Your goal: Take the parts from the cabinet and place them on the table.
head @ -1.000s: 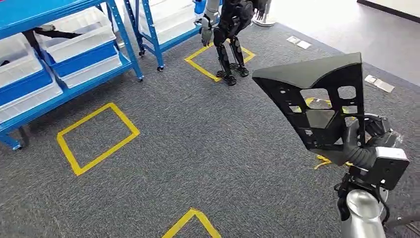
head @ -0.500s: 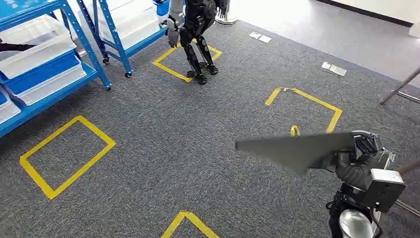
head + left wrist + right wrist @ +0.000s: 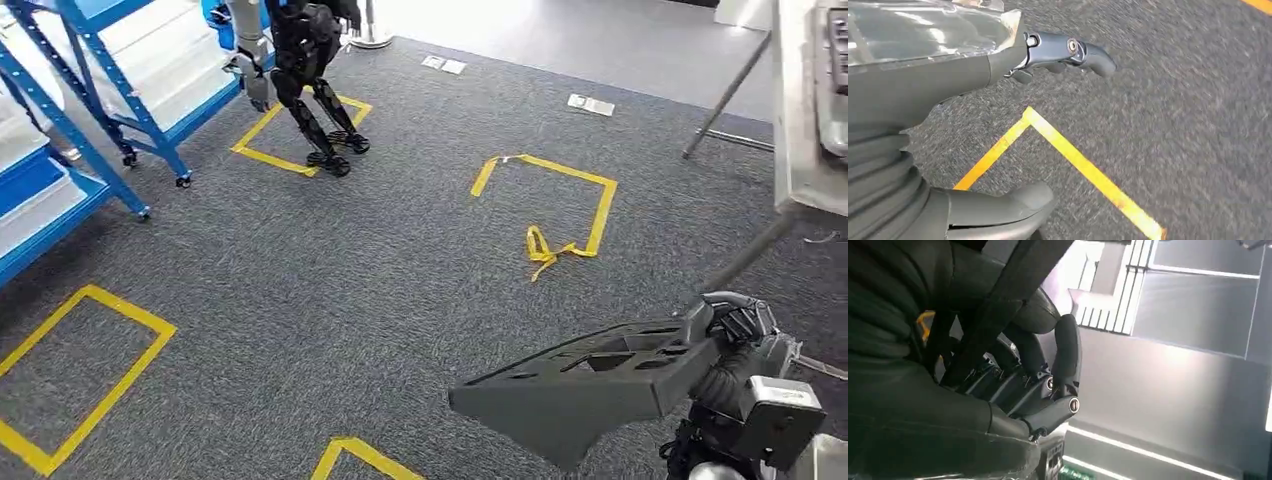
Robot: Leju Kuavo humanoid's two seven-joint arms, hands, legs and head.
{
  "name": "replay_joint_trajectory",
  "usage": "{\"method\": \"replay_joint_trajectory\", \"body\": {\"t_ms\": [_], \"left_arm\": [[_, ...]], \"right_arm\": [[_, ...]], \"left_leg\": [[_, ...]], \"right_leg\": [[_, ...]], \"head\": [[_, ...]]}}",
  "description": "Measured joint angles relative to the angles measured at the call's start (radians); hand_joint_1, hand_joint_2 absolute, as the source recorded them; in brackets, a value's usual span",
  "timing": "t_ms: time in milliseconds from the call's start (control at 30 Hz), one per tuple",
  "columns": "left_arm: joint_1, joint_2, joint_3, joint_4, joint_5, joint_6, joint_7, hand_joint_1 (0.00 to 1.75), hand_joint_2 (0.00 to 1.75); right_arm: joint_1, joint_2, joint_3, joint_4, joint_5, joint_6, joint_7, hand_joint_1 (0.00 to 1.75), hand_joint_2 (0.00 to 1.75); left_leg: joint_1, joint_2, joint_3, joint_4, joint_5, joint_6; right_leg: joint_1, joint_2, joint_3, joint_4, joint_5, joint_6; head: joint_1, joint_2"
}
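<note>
Turning toward the table (image 3: pixel 800 150), the view has swung and the black panel part (image 3: pixel 590 385) now lies flat.
Right hand (image 3: pixel 735 345) clamps its edge; left hand (image 3: pixel 1013 130) hangs empty, fingers apart; keep it level approaching.

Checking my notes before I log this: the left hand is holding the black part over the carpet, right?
Not quite: the right hand is holding the black part over the carpet, as the head view shows. The left hand holds nothing in the left wrist view.
</note>
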Motion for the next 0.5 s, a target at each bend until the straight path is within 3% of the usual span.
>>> {"method": "replay_joint_trajectory", "body": {"t_ms": [33, 67, 133, 167, 200, 267, 300, 333, 367, 400, 467, 500], "left_arm": [[0.000, -0.001, -0.003, 0.000, -0.002, 0.000, 0.000, 0.00, 1.75], [-0.001, -0.002, -0.005, 0.000, -0.004, 0.000, 0.000, 0.00, 1.75], [-0.004, -0.003, -0.009, 0.000, -0.005, 0.000, 0.000, 0.00, 1.75], [-0.006, -0.003, -0.009, 0.000, -0.005, 0.000, 0.000, 0.00, 1.75], [-0.006, -0.003, -0.010, 0.000, -0.005, 0.000, 0.000, 0.00, 1.75], [-0.009, -0.004, -0.015, -0.002, -0.009, 0.000, -0.001, 0.00, 1.75], [-0.010, -0.005, -0.018, -0.002, -0.012, 0.000, -0.002, 0.00, 1.75], [-0.010, -0.010, -0.023, -0.002, -0.017, 0.000, -0.004, 0.00, 1.75], [-0.011, -0.011, -0.026, -0.003, -0.019, -0.001, -0.008, 0.00, 1.75], [-0.009, -0.012, -0.026, -0.003, -0.020, -0.002, -0.011, 0.00, 1.75], [0.003, -0.018, -0.026, -0.003, -0.021, -0.002, -0.017, 0.00, 1.75], [0.008, -0.023, -0.026, -0.003, -0.019, -0.003, -0.018, 0.00, 1.75]], "right_arm": [[0.011, 0.002, -0.003, -0.005, 0.000, 0.000, 0.000, 1.75, 1.75], [0.019, 0.003, -0.005, -0.008, 0.000, 0.000, 0.000, 1.75, 1.75], [0.028, 0.008, -0.012, -0.019, 0.000, 0.000, 0.000, 1.75, 1.75], [0.031, 0.009, -0.013, -0.023, 0.000, 0.001, 0.000, 1.75, 1.75], [0.030, 0.010, -0.014, -0.026, 0.000, 0.001, 0.000, 1.75, 1.75], [0.037, 0.010, -0.018, -0.035, 0.000, 0.000, 0.000, 1.75, 1.75], [0.047, 0.012, -0.023, -0.040, 0.000, -0.001, 0.000, 1.75, 1.75], [0.056, 0.013, -0.026, -0.048, 0.001, -0.001, 0.000, 1.75, 1.75], [0.068, 0.013, -0.032, -0.056, 0.001, -0.002, 0.000, 1.75, 1.75], [0.071, 0.014, -0.040, -0.065, 0.001, -0.002, 0.000, 1.75, 1.75], [0.078, 0.015, -0.050, -0.076, -0.002, -0.001, 0.000, 1.75, 1.75], [0.089, 0.015, -0.056, -0.080, -0.006, 0.004, 0.000, 1.75, 1.75]], "left_leg": [[0.000, 0.000, -0.009, 0.011, 0.011, 0.001], [0.001, -0.001, 0.003, -0.025, 0.045, 0.004], [0.003, -0.020, 0.088, -0.204, 0.147, 0.010], [0.008, -0.070, 0.121, -0.276, 0.173, 0.013], [0.009, -0.106, 0.128, -0.300, 0.163, 0.011], [-0.002, -0.078, 0.125, -0.297, 0.166, 0.015], [-0.008, -0.068, 0.126, -0.298, 0.169, 0.022], [-0.003, -0.053, 0.130, -0.312, 0.179, 0.035], [-0.002, -0.041, 0.133, -0.319, 0.185, 0.041], [-0.003, -0.029, 0.131, -0.320, 0.186, 0.047], [-0.006, 0.002, 0.131, -0.320, 0.185, 0.049], [-0.007, 0.019, 0.130, -0.320, 0.184, 0.051]], "right_leg": [[0.001, 0.016, 0.001, 0.001, 0.000, 0.000], [0.001, 0.030, 0.002, 0.001, 0.000, 0.000], [-0.001, 0.061, 0.008, 0.002, 0.001, 0.002], [-0.002, 0.072, 0.007, 0.002, 0.001, 0.003], [0.010, 0.082, 0.001, 0.008, 0.002, 0.010], [0.002, 0.103, -0.009, 0.002, 0.011, 0.025], [-0.005, 0.116, -0.011, -0.005, 0.017, 0.034], [0.002, 0.118, -0.022, -0.004, 0.018, 0.040], [-0.002, 0.056, -0.030, 0.018, 0.008, 0.036], [0.005, 0.014, -0.056, 0.069, -0.019, 0.030], [0.005, -0.004, -0.129, 0.217, -0.080, 0.022], [0.004, -0.006, -0.161, 0.283, -0.101, 0.023]], "head": [[0.000, 0.000], [0.000, 0.000], [0.000, 0.000], [-0.001, 0.000], [0.001, 0.000], [0.000, 0.000], [-0.001, 0.000], [0.001, 0.000], [0.000, 0.000], [0.005, 0.000], [0.008, 0.000], [0.008, 0.000]]}}
